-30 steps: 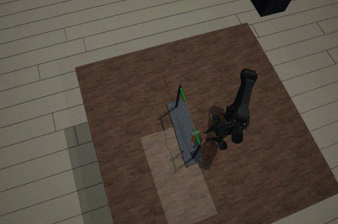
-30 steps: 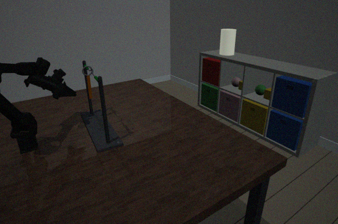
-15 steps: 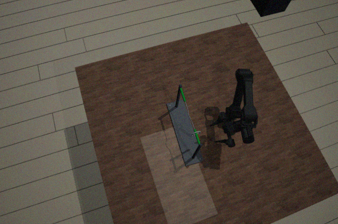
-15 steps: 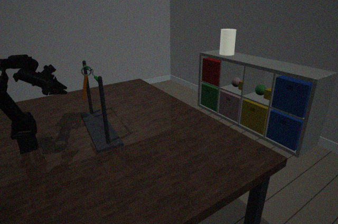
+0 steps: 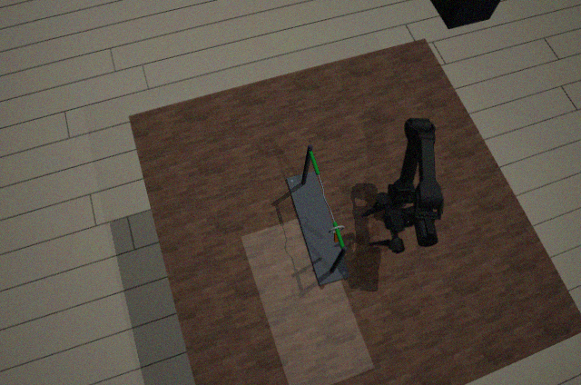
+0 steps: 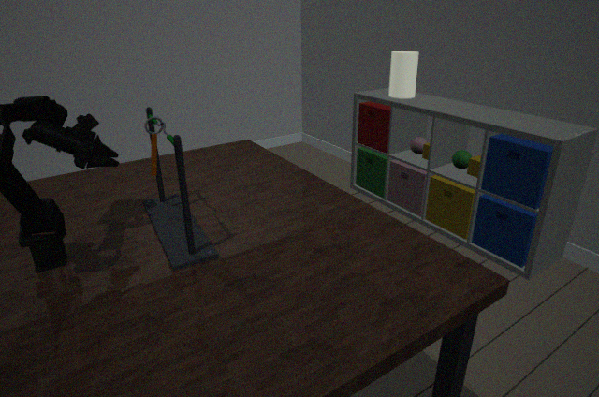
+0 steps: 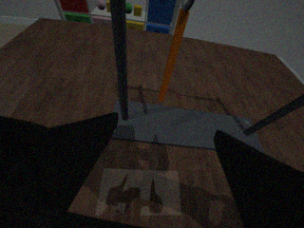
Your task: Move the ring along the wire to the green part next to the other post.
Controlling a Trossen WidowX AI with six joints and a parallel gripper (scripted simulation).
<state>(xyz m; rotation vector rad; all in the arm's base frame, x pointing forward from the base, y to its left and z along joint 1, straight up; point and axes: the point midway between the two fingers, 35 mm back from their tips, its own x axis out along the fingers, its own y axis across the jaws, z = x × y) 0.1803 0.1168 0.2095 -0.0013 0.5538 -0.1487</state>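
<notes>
The ring [image 5: 336,229] [image 7: 187,4] hangs around the lower green part of the wire in the top view, near that part's inner end. In the exterior view it is beside the far post [image 6: 160,184] [image 5: 338,261]. Its orange handle [image 5: 336,238] [image 6: 153,154] [image 7: 173,57] hangs almost straight down. The other green part [image 5: 314,162] is bare, beside the other post [image 5: 306,166] [image 6: 183,194]. The thin grey wire [image 5: 323,191] runs between them. My gripper [image 5: 369,229] [image 6: 117,159] [image 7: 166,125] is open and empty, on the robot's side of the handle, apart from it.
The grey base plate [image 5: 311,225] [image 6: 176,230] [image 7: 190,130] carries both posts on the wooden table [image 5: 225,160] [image 6: 299,305]. A shelf [image 6: 576,189] with coloured boxes and a white cylinder [image 6: 403,74] stand beyond the table.
</notes>
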